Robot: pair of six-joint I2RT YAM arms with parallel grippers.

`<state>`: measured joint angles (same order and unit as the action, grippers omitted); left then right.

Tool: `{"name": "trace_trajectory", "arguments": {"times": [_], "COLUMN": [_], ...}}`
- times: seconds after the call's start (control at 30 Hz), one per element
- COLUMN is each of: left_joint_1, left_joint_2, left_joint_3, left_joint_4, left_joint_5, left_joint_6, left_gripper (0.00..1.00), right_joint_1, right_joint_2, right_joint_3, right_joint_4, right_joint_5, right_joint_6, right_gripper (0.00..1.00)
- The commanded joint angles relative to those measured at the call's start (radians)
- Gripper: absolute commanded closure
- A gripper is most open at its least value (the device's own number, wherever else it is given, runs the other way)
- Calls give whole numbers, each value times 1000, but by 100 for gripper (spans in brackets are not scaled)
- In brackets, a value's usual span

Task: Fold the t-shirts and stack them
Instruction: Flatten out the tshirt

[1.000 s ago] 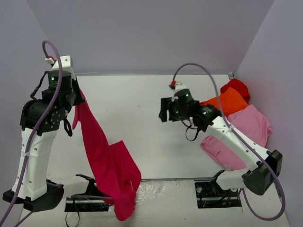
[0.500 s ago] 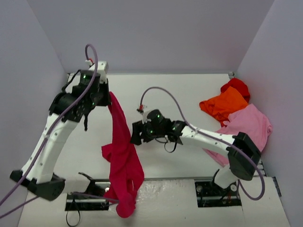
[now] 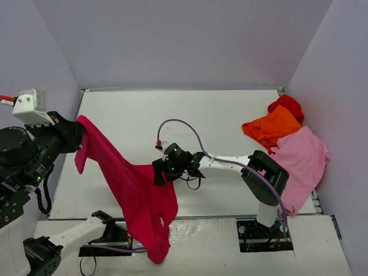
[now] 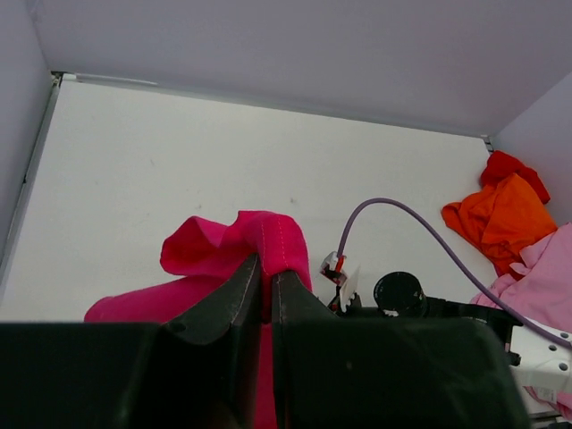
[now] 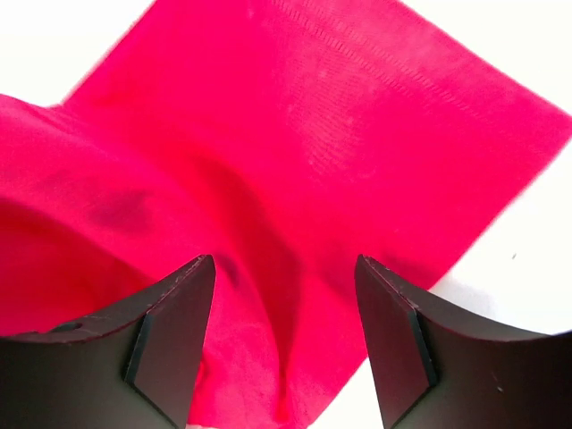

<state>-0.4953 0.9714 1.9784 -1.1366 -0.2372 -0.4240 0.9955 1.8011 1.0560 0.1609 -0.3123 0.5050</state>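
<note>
The crimson-magenta t-shirt hangs from my left gripper at the far left and drapes down over the table's front edge. In the left wrist view the left gripper is shut on a hemmed fold of the shirt. My right gripper is open at the shirt's right edge, low over the table. In the right wrist view its fingers stand wide apart over the shirt's cloth, holding nothing. The orange t-shirt, red t-shirt and light pink t-shirt lie crumpled at the right.
White table inside grey walls; the left wall is close to my left arm. The right arm's purple cable loops above the table's middle. The arm mounts sit along the front edge.
My left gripper has swung left and toward the near side with the shirt, stretching it out. My right gripper has moved left and nearer, reaching the shirt's right edge.
</note>
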Motion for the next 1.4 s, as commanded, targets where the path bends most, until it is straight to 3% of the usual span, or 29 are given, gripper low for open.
{"name": "trace_trajectory", "arguments": {"times": [0.0,0.4,0.8,1.0,1.1,1.37], "left_joint_1": [0,0,0,0,0,0], "left_joint_2": [35,-8,-49,-62,-62,-62], "left_joint_3": [-20,-10,-50,-55,-57,-101], "left_joint_4": [0,-30,-41,-43,-44,-10], "left_joint_5": [-21,-40,-62,-84,-90,-141], "left_joint_6": [-7,-12,-12,0,7,36], "left_gripper": [100,100,100,100,100,100], "right_joint_1": [-5,-64,-75,-75,-75,-135], "right_joint_2": [-19,95,253,237,211,70], "right_joint_3": [57,154,246,222,189,208], "right_joint_4": [24,-55,-53,-103,-145,-230], "right_joint_5": [100,242,205,219,264,383], "right_joint_6": [-42,-127,-120,-109,-113,-146], "right_gripper": [41,42,43,69,100,100]}}
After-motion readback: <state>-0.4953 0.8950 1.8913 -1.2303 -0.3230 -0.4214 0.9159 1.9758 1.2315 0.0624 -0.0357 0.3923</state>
